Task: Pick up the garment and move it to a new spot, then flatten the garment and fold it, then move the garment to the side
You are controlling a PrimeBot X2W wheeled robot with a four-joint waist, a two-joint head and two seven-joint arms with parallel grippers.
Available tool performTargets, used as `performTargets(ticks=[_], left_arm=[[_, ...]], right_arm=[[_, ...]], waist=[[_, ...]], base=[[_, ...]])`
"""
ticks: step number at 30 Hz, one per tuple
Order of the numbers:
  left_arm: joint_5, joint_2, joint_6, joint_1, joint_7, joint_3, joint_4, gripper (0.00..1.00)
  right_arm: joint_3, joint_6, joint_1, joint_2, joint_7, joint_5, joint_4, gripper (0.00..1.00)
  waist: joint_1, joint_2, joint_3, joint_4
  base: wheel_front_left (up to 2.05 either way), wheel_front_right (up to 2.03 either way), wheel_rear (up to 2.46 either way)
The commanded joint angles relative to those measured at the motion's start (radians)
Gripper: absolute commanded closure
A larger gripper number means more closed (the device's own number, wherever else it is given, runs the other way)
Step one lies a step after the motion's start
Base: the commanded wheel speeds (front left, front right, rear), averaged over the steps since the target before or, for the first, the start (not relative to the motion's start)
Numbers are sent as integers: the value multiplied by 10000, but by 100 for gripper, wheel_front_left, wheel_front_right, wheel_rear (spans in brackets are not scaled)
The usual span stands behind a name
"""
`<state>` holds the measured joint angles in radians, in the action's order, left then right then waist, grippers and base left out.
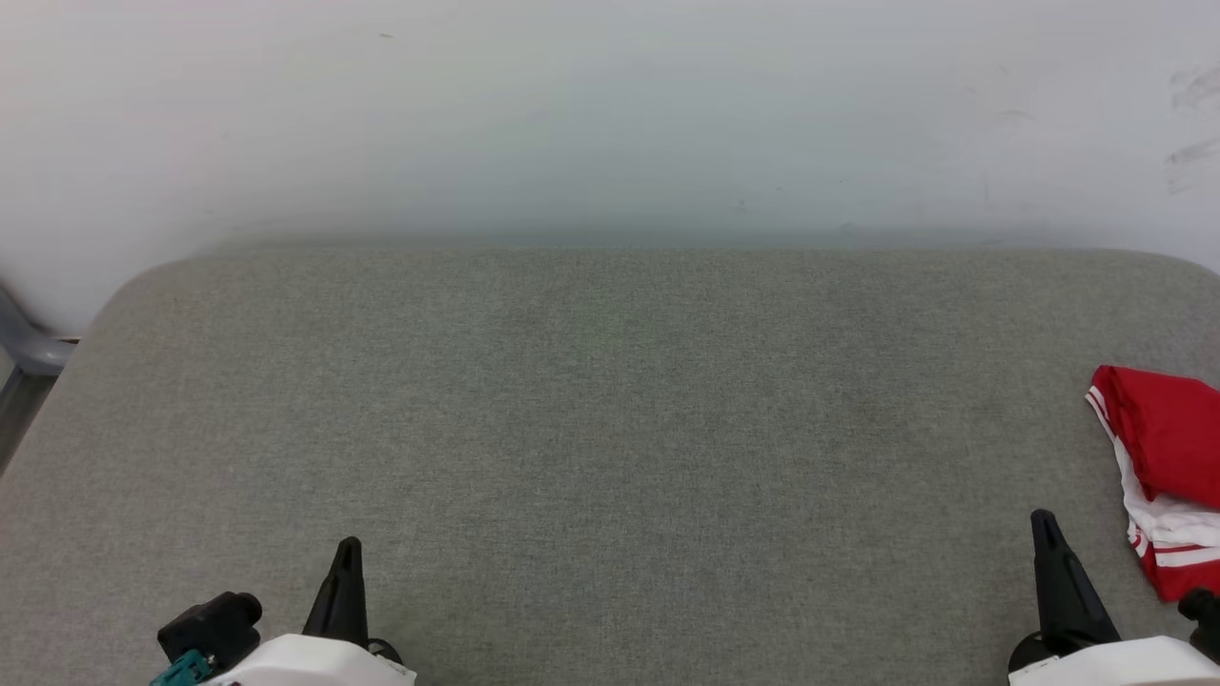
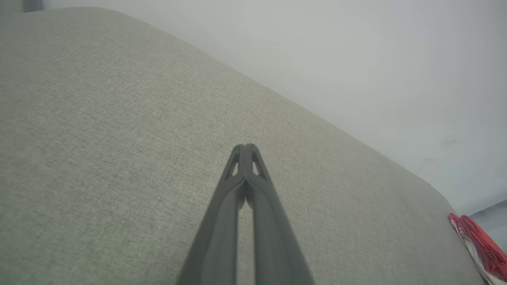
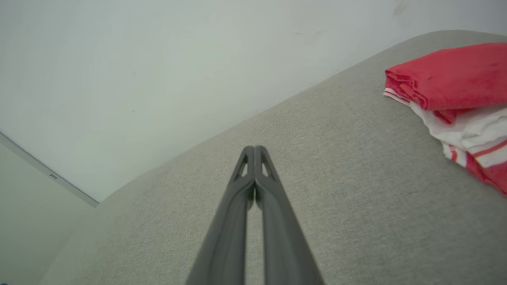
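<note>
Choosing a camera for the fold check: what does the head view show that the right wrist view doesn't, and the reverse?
Head view's extras: the left gripper, shut, lower left, and a curved grey frame at the far left edge. Right wrist view's extras: a thin grey strip at its left. Shared: the folded red T-shirt with white sleeves, the grey woven fabric surface, the pale wall, the shut right gripper.

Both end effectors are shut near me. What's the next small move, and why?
Probably keep both end effectors shut and settle them at rest, away from the red T-shirt with white sleeves and striped trim. The shirt lies folded at the right edge of the grey fabric surface, much nearer the right end effector than the left end effector, and both are shut, empty and clear of it.
</note>
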<state>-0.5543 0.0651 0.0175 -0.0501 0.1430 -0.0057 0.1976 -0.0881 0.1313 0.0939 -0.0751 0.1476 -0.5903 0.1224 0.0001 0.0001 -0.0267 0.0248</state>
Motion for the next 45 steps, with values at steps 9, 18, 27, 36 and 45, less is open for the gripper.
performTargets(ticks=[9, 18, 27, 36, 45], left_arm=[[-1642, 5, 199, 495, -376, 216, -34, 100], [-2901, -16, 334, 665, -693, 359, 30, 100], [-4054, -37, 454, 815, -974, 487, 95, 100], [-5107, -53, 572, 946, -1238, 612, 157, 100], [-6282, -74, 706, 1108, -1527, 736, 225, 100]], right_arm=[[-55, -2, -543, 30, -379, -1605, 79, 100], [-77, -3, -763, 54, -688, -2829, 234, 100], [-99, -4, -962, 78, -978, -3941, 382, 100], [-120, -4, -1160, 102, -1235, -4957, 517, 100], [-147, -5, -1350, 130, -1540, -6097, 669, 100]], waist=[[-1, -1, 28, -23], [-1, -1, 55, -46], [-1, -1, 82, -68], [-1, -1, 108, -90], [-1, -1, 141, -118]], base=[[0, 0, 0], [0, 0, 0], [0, 0, 0], [0, 0, 0], [0, 0, 0]])
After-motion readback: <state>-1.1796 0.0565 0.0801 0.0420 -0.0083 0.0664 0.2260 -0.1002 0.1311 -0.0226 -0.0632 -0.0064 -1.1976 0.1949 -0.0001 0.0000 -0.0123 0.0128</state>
